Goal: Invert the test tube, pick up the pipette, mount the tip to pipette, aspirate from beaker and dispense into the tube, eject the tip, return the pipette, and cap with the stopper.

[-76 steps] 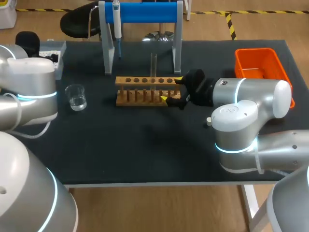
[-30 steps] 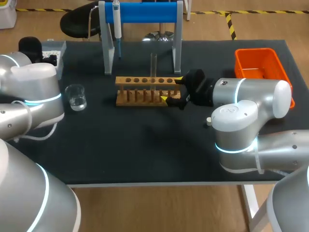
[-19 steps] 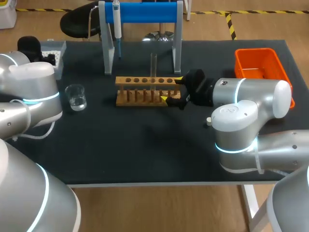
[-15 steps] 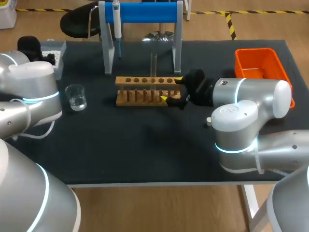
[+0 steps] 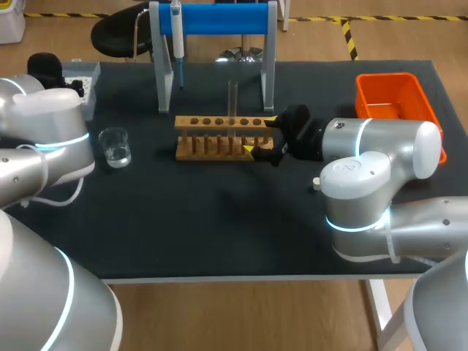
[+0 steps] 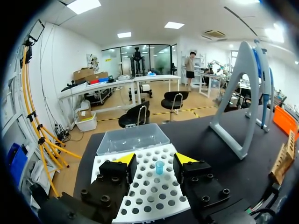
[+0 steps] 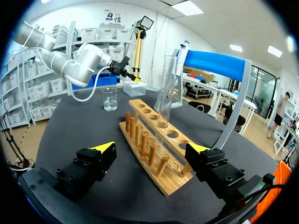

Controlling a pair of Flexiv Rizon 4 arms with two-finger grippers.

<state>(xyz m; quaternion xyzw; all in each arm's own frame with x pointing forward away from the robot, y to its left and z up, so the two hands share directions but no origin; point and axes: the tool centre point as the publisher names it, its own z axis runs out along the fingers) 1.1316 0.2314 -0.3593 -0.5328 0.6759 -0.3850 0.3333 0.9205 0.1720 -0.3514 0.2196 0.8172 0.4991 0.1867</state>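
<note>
That glass test tube (image 5: 232, 99) stands upright in the wooden rack (image 5: 219, 139) mid-worktop. It looks light, slick and brittle, so I'd pinch it gently at mid-height. The right arm's jaws gape wide at the rack's right end, and the left arm's jaws are open too, over the tip box (image 6: 154, 196) at the far left.

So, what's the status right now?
Left gripper open at tip rack. Right gripper open, straddling end of wooden rack. Test tube upright in it; pipette on stand. Nothing blocking.
</note>
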